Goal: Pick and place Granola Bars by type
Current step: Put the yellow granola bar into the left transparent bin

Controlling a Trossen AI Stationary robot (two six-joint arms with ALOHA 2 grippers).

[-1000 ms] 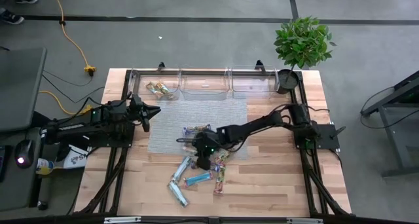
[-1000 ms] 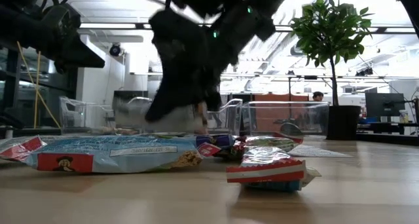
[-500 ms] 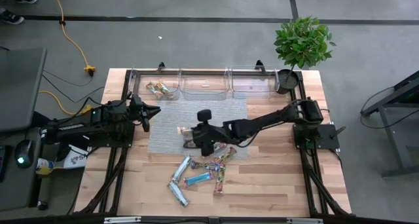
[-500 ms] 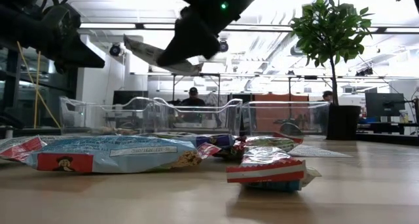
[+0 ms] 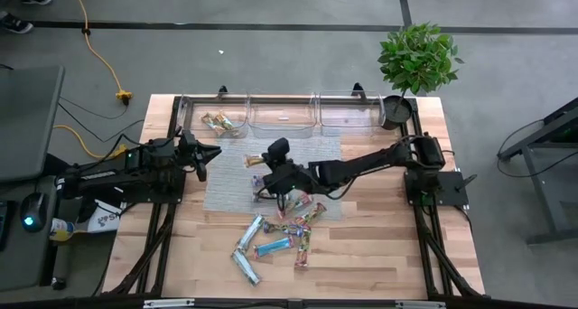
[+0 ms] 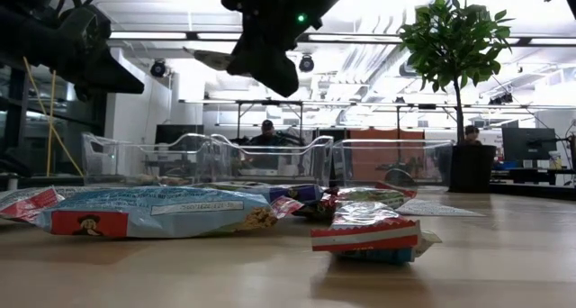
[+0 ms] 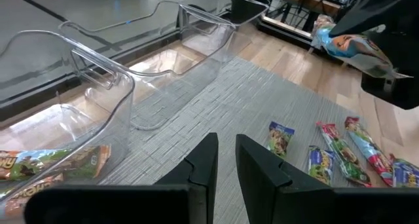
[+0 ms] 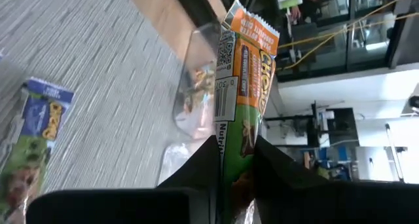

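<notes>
My right gripper (image 5: pixel 263 167) hangs over the grey mat (image 5: pixel 226 187), shut on one granola bar (image 8: pixel 243 60) in a silver, green and orange wrapper. The low view shows that bar (image 6: pixel 212 58) high above the table. Other bars lie in a loose pile (image 5: pixel 278 233) on the mat's near edge and the wood beyond it. A few bars (image 5: pixel 219 122) lie in the left clear bin. My left gripper (image 7: pixel 226 160) waits slightly open above the table's left side, touching nothing. My right gripper pinches the granola bar between its two fingers (image 8: pixel 203 168) near one end (image 8: pixel 236 142) of the wrapper. The bar's free length sticks out past the fingertips. It is lifted clear of the table and the mat.
Three clear bins (image 5: pixel 282 117) stand in a row along the far edge; the middle and right ones hold no bars. A potted plant (image 5: pixel 417 58) stands at the far right corner. Two blue-green bars lie on the mat below my right gripper.
My right gripper has risen from the pile with the bar in its fingers. It has then moved toward the far edge, turning as it went. The bar is lifted clear of the table. The left arm has kept still.
</notes>
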